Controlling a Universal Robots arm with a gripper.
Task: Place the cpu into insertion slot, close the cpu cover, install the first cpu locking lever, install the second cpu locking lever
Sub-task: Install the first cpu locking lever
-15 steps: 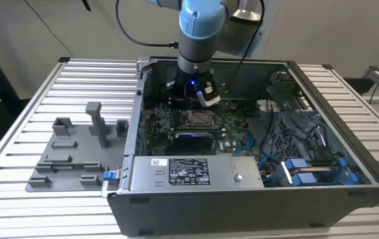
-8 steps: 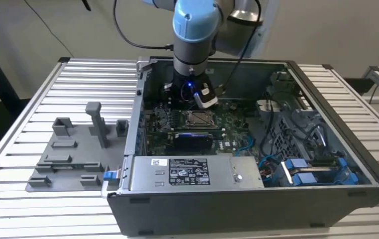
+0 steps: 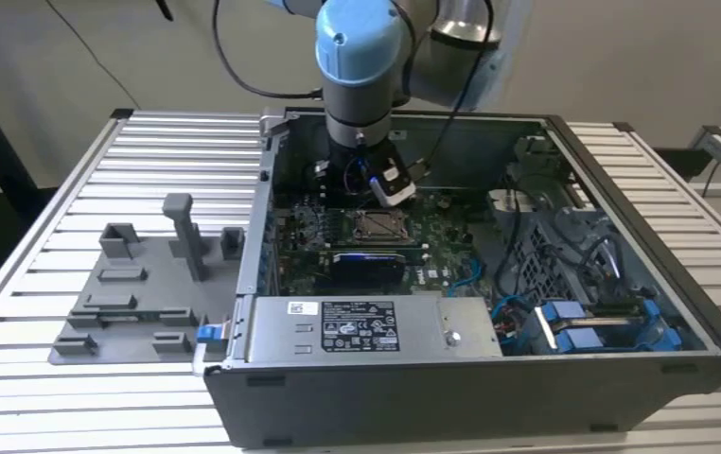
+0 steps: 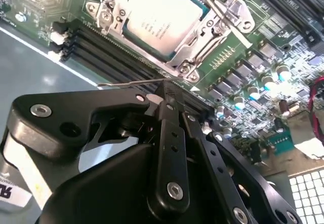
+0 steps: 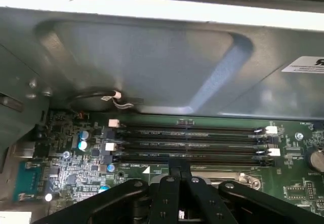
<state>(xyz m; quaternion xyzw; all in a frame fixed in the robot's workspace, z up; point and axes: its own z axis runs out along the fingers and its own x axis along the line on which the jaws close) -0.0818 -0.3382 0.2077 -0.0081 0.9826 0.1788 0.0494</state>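
Beyond my jaws, on the green board (image 4: 253, 57), the cpu (image 4: 162, 16) sat flat in the insertion slot (image 3: 378, 236). The cpu cover (image 4: 202, 37) was down around it, its silvery frame bordering the metal top on every side. My jaws were drawn together, tips meeting. They hung beside the slot's near edge and did not touch the chip. A thin locking lever (image 4: 129, 84) stuck out sideways, and its end reached right up to my tips. It was not pinched between them. Black memory slots (image 5: 192, 143) ran in rows between my tips and the grey case wall (image 5: 142, 62).

In the exterior view my arm (image 3: 360, 66) reached down into the open computer case (image 3: 613, 378), which lay on a slatted metal surface (image 3: 70, 189). A power supply (image 3: 360, 326) filled the case's near corner. On the exterior view's left a grey fixture (image 3: 133, 284) stood on the surface beside the case. A pale wall (image 3: 639, 57) closed the room behind.
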